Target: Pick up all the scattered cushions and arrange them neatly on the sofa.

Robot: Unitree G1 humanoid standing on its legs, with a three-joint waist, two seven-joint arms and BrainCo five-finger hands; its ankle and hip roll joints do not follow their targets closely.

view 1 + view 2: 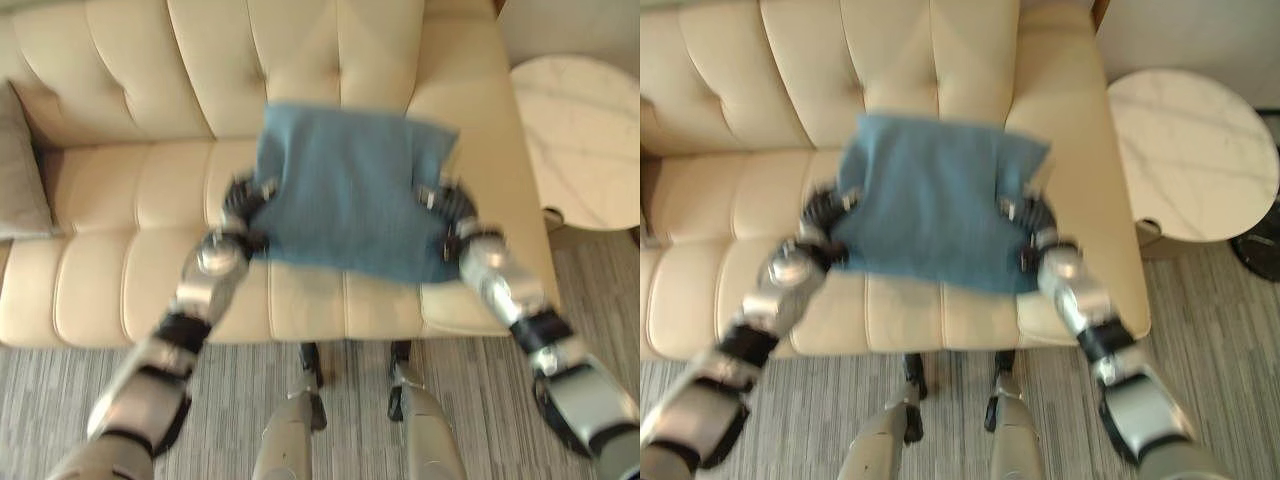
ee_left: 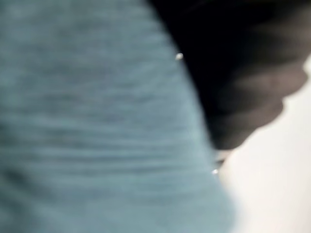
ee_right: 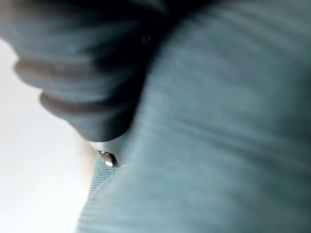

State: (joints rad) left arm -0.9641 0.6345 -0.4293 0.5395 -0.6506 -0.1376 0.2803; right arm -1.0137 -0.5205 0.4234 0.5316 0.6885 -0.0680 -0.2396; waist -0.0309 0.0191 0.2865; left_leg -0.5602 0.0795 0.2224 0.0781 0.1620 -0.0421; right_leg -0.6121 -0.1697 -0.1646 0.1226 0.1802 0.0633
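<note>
Cream tufted sofa (image 1: pixel 130 190), grey cushion (image 1: pixel 20 170) at its left end

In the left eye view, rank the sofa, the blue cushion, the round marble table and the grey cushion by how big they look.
1. sofa
2. blue cushion
3. round marble table, cut off by the frame
4. grey cushion, also cut off

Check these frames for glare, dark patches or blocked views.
Left eye view: even light on the sofa; the round table top is brightest, veining still legible. The blue cushion, between the left hand and right hand, hides the seat behind it. Both wrist views: cushion fabric sits right at the lens, beside the dark ribbed cover and a washed-out pale area.
</note>
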